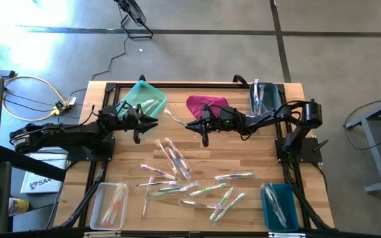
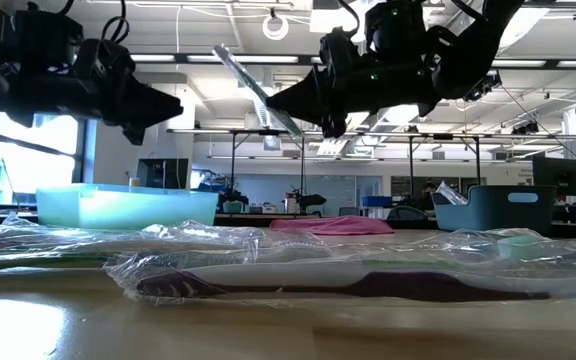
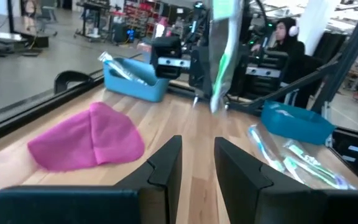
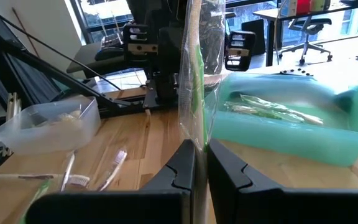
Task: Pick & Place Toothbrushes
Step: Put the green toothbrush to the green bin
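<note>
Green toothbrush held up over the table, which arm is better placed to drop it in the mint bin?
Right. Its hand is shut on the green toothbrush, right beside the mint bin. The left hand is empty.

Four bins (image 1: 280, 205) stood at the tabletop corners; one pink cloth (image 1: 207, 104) near the far edge; roughly a dozen loose toothbrushes (image 1: 177, 158) mid-table.

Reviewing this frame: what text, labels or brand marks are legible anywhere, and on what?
"SA": partial dark letters on the white box on the floor beside the table's left edge; the rest is cut off by the left arm and too small to read.
Toothbrush wrappers: no print legible.
Nothing else readable in any view.
</note>
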You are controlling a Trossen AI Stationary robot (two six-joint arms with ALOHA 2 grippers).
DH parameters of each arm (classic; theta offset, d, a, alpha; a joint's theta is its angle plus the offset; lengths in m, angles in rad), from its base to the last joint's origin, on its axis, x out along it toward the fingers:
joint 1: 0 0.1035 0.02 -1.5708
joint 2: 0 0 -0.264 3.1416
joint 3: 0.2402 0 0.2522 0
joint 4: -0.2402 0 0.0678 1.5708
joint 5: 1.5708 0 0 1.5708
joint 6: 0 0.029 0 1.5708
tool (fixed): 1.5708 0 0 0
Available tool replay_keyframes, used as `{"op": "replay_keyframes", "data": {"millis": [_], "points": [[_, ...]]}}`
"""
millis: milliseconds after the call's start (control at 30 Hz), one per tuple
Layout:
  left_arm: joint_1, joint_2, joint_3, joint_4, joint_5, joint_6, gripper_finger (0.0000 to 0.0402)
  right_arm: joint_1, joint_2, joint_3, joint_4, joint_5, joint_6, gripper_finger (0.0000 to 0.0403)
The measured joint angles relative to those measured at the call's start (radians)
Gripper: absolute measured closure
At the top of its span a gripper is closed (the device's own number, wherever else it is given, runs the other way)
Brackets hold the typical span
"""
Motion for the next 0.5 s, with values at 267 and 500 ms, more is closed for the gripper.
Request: {"op": "replay_keyframes", "data": {"millis": [267,500], "points": [[-0.007,0.114,0.041,0.018,0.096,0.119,0.0309,0.001,0.0,0.0,-0.007,-0.023,-0.001,0.0388],[-0.098,0.161,0.103,0.021,0.096,0.246,0.0306,0.001,0.001,0.0,-0.023,-0.021,-0.01,0.0388]]}}
